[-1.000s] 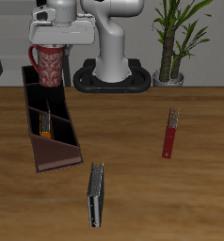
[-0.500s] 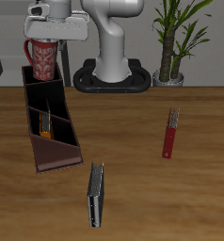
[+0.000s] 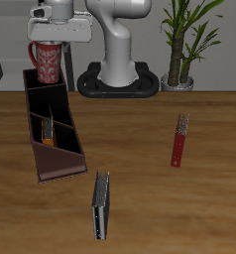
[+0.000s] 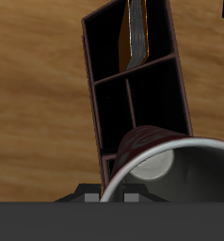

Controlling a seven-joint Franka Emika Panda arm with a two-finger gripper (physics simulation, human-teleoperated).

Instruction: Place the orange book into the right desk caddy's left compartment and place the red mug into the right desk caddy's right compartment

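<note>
The arm rose from its base at upper centre of the exterior frame and reached toward the upper left, where the gripper (image 3: 53, 42) hung with its body level and its fingers pointing down; the fingers were clamped on the red mug (image 3: 49, 63), one of them apparently inside the rim, though the contact itself was hidden by the hand; the mug hung upright, mouth up, its long axis vertical, above the far end of the right desk caddy (image 3: 62, 159); in the wrist view the mug (image 4: 152, 151) filled the foreground, its thick rim and grey inside turned to the camera, with the caddy (image 4: 178, 89) open beneath it.

The caddy lay along the left side of the exterior frame, its long axis running from upper left down to lower centre-left, sloped end nearest the lower edge; the right compartment (image 3: 46, 97) was the squarish section at the upper end, just under the mug, and showed only dark floor; the orange book (image 3: 51, 134) stood on edge in the section by the sloped end, spine along the caddy's length.

Bare wood spread across the middle and right of the frame; a dark grey book (image 3: 101, 206) stood near the lower edge, just beyond the caddy's sloped end; a slim red book (image 3: 178, 140) lay well apart at centre right; a potted plant (image 3: 184, 45) stood at upper right.
</note>
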